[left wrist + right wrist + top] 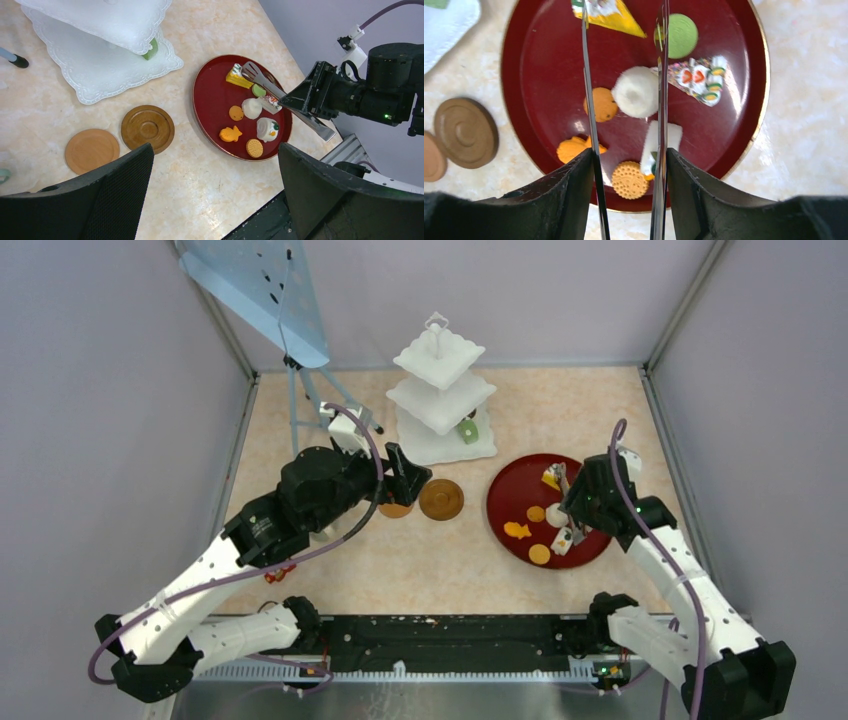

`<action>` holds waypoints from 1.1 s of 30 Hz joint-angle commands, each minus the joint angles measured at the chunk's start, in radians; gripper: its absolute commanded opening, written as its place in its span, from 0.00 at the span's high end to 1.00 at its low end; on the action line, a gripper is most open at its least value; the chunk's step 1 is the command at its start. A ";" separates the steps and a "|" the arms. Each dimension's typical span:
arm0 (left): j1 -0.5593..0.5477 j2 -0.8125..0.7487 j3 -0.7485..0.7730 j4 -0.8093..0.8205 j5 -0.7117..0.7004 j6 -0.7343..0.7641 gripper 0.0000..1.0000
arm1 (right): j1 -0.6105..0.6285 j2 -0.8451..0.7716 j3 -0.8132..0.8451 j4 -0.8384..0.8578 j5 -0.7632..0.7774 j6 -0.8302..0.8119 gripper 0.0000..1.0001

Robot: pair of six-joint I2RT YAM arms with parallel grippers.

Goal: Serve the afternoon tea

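Observation:
The toy sweets lie on a dark-red round tray: an orange fish, an orange disc, a biscuit, a white ball, a green round, a yellow wedge, a sprinkled slice and a white roll. My right gripper is shut on the metal tongs, whose blades stand apart above the sweets. My left gripper is open and empty over the table left of the tray. A green piece sits on the stand's bottom tier. Cup and mug are hidden.
A white three-tier stand is at the back centre. Two wooden saucers lie left of the tray. A blue perforated panel on a stand is at the back left. Walls enclose the table.

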 commanded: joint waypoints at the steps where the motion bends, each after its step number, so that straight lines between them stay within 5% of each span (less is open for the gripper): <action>1: 0.003 -0.020 0.010 0.027 -0.017 0.013 0.01 | -0.012 0.014 0.016 0.149 -0.067 -0.067 0.47; 12: 0.003 0.005 0.004 0.043 -0.013 0.014 0.01 | -0.011 0.037 -0.010 0.233 -0.334 -0.199 0.51; 19: 0.003 0.016 0.007 0.045 -0.021 0.014 0.01 | -0.010 0.038 0.072 0.080 -0.176 -0.197 0.50; 33: 0.004 0.037 0.023 0.036 -0.026 0.020 0.01 | 0.141 0.214 0.111 0.150 0.021 -0.031 0.50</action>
